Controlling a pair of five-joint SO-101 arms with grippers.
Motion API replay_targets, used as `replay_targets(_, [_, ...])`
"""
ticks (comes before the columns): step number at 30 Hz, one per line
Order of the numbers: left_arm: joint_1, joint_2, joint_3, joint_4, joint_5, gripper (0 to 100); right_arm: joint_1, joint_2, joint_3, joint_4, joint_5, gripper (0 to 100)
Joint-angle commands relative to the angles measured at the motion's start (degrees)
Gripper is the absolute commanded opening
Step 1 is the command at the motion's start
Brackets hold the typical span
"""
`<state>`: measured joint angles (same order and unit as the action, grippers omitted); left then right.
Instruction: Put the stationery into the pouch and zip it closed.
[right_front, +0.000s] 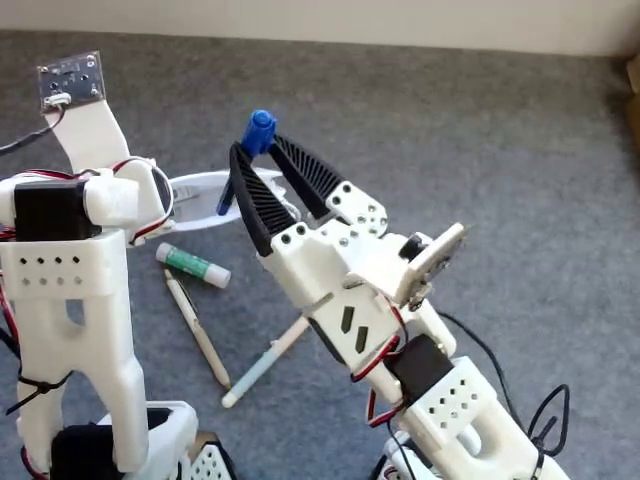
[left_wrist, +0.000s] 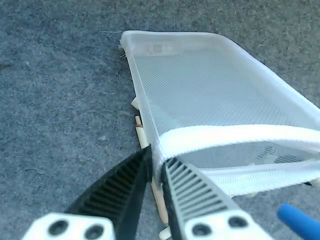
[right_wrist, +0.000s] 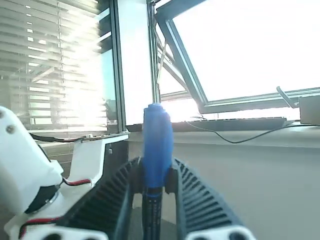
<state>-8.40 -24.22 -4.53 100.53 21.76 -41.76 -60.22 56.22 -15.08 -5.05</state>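
Pinching blue pen (right_wrist: 157, 145), cap (right_front: 261, 128) beyond right fingers (right_wrist: 195, 195)

Left arm (right_front: 70, 300): white, at the left of the high view, main link upright, wrist bent forward and downward.
Left gripper (left_wrist: 156, 162): ribbed fingers pinched together on the rim of the pouch (left_wrist: 210, 90), pointing down and forward.
Right arm (right_front: 420, 340): white, stretched diagonally from the near right corner toward the middle (red and black wires along its joints).
Right gripper (right_front: 262, 150): raised, tips tilted upward, black ribbed fingers clamped on the blue-capped pen (right_wrist: 157, 135), which stands between them
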Motion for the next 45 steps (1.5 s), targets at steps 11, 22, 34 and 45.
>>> replay_targets(11, [0.84,-1.1,-3.12,0.18,0.44,1,4.35,13.05,1.01,-16.57,-0.09,0.5])
replay_targets(22, [0.84,-1.1,-3.12,0.18,0.44,1,4.53,15.43,6.29,-16.48,0.0,0.5])
replay_targets(34, [0.84,-1.1,-3.12,0.09,0.44,1,0.31,14.99,11.38,-16.22,12.92,1.0])
replay_targets(45, [0.84,-1.1,-3.12,0.0,0.44,1,-0.75,8.4,10.68,6.02,12.75,5.7])
